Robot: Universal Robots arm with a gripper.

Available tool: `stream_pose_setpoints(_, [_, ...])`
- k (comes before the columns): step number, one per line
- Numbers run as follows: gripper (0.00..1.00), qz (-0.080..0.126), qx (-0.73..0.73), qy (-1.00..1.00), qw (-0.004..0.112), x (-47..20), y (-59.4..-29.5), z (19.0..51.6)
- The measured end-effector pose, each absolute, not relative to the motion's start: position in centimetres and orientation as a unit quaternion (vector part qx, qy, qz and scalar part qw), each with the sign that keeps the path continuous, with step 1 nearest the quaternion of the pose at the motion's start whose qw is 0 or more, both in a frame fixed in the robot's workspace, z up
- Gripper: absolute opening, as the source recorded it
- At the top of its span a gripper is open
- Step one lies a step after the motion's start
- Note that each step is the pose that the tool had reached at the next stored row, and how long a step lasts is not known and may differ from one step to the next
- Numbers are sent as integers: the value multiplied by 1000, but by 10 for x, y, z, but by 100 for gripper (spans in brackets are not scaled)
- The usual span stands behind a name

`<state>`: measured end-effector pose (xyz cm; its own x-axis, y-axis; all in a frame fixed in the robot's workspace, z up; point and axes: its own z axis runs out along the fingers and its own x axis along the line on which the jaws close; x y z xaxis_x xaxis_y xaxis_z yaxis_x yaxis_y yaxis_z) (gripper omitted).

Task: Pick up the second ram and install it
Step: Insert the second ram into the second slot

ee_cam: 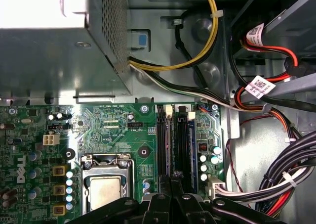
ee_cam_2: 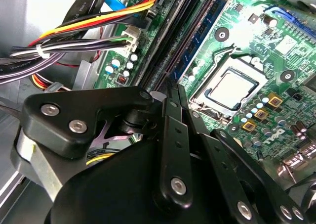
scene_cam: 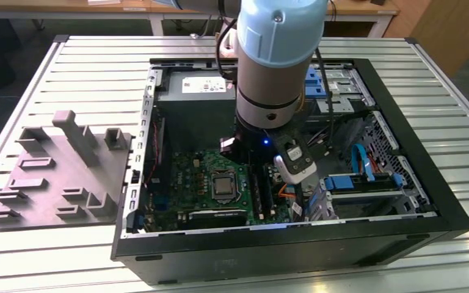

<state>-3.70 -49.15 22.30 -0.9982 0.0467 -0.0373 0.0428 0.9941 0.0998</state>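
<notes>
"Exterior view first: how does the arm stand?"

"The arm (scene_cam: 279,61) enters at the upper edge, with a pale blue joint cap uppermost and a silver segment under it. The wrist points straight down into the open computer case (scene_cam: 283,259). Its lower end hangs over the motherboard (scene_cam: 190,177), just to the exterior view's right of the CPU socket (scene_cam: 220,184)."

"And the jaws?"

"In both wrist views the black jaws are drawn together, with their tips right at the memory slots (ee_cam: 183,145). Whether they pinch something thin or only rest on it cannot be told."

"Where is the second ram?"

"In the second wrist view the second ram (ee_cam_2: 196,38) shows as a blue-green strip along the slot line, between the black slots and the CPU socket. One end runs up to the jaw tips. How deep it sits cannot be told."

"What about the surface and the room?"

"The case lies open face up on a bench (scene_cam: 96,61) of ribbed metal slats. A grey moulded fixture (scene_cam: 63,171) sits on the bench just beside the case, on the exterior view's left. Inside the case, a grey power supply (scene_cam: 198,91) fills the far end and bundled cables (ee_cam_2: 74,48) run beside the slots. Wooden-topped tables (scene_cam: 96,6) stand behind the bench."
</notes>
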Motion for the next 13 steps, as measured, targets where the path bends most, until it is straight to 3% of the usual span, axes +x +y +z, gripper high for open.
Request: stream_pose_setpoints(13, [11,53,23,998,20,-37,-491,225])
